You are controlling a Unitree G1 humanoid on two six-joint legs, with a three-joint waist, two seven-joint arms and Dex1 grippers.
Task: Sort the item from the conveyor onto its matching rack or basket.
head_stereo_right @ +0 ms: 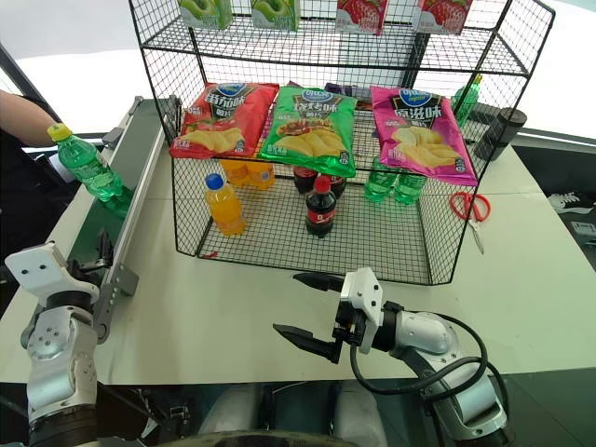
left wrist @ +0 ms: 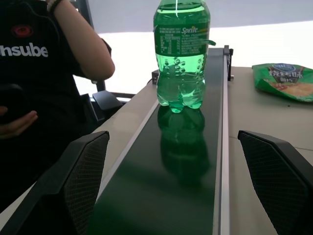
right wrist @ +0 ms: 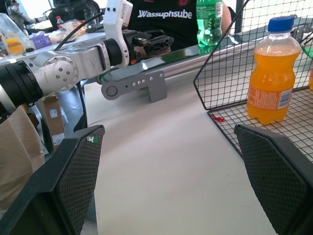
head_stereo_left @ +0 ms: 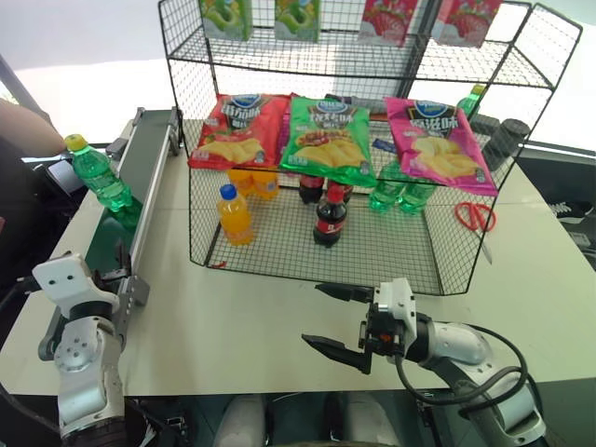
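Our left hand (left wrist: 173,188) spread wide, two black fingers (left wrist: 80,176) framing dark-green conveyor belt (left wrist: 171,181). Green soda bottle (left wrist: 181,54) upright on belt ahead of us, well apart from fingers, reflection on belt below. Person in black shirt (left wrist: 34,63) beside belt. Green chip bag (left wrist: 285,81) lying on pale surface (left wrist: 264,117) opposite.

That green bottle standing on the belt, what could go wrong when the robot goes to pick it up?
The green bottle stands upright on the conveyor, so a nudge from the open left gripper might tip it. A person's arm is close beside the belt and could get in the way. The rack already holds several bottles, including green bottles at the back, so placing another might knock them.
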